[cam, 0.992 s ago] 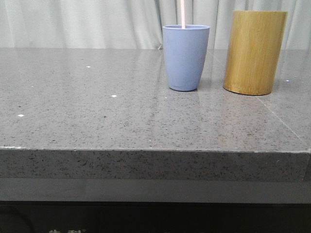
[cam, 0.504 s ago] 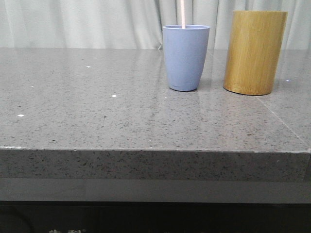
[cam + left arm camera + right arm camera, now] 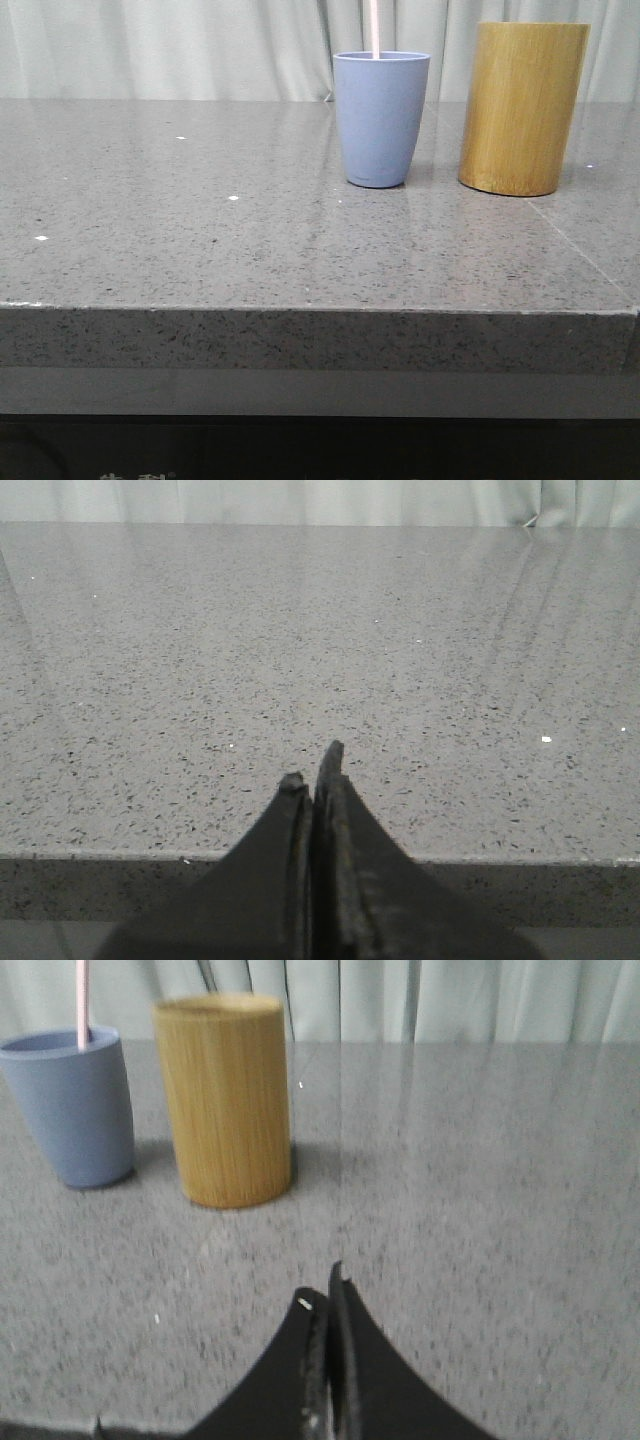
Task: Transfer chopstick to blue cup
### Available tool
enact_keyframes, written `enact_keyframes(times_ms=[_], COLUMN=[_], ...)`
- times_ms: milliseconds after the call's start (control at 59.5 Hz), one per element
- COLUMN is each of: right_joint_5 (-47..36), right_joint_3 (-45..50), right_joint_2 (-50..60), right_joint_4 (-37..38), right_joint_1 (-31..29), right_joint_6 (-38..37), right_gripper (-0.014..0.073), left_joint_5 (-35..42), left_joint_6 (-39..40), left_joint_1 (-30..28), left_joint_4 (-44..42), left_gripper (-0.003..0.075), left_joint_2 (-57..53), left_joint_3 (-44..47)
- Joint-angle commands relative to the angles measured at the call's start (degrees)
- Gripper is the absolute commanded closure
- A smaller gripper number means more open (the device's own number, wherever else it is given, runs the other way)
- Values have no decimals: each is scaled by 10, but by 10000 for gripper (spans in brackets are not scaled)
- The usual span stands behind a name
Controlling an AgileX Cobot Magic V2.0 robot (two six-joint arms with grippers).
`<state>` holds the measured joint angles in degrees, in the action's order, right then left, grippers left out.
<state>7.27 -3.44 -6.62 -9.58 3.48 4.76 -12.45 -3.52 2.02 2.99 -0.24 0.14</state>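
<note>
The thin, pale pink-white chopstick [image 3: 374,27] stands inside the matte periwinkle-blue plastic cup [image 3: 381,118], only its upper part showing above the rim, so the transfer looks finished as things lie. The cup sits upright on the grey speckled stone desk [image 3: 200,230], toward the far side, with the taller yellow-brown bamboo cylinder [image 3: 522,107] just beside it on the right, a narrow gap between them.

The left gripper [image 3: 315,780] has its jaws pressed together with nothing between them, held low near the desk's front edge. The right gripper [image 3: 327,1305] is likewise closed and empty, over bare desk on the near side of the cylinder.

The main risk from here is probably a knock. The chopstick rises high above a light cup, so any arm sweeping past at rim height could catch the stick and lever the cup over. The right arm is the nearer one; a careless swing toward the containers would meet the bamboo cylinder first and could shove it into the cup.

Open room is generous. The whole left and near stretch of the desk is bare, and both grippers have free space behind and to their outer sides. The front edge of the desk lies well apart from the containers, so neither seems likely to fall off.
</note>
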Motion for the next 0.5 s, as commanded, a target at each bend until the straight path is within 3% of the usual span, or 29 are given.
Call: enact_keyframes(times_ms=[0,185,488], right_joint_5=[-63,-13,6], right_joint_3=[23,47,47], right_joint_2=[24,84,83], right_joint_4=[-5,-4,-5], right_joint_1=[-4,-4,-4], right_joint_6=[-1,-1,-1], right_gripper=[662,662,662], left_joint_5=[44,44,45], left_joint_6=[5,5,5], left_joint_1=[0,0,0], left_joint_4=[0,0,0], left_gripper=[739,739,739], left_joint_2=[-14,-14,-14], left_joint_3=[4,4,4])
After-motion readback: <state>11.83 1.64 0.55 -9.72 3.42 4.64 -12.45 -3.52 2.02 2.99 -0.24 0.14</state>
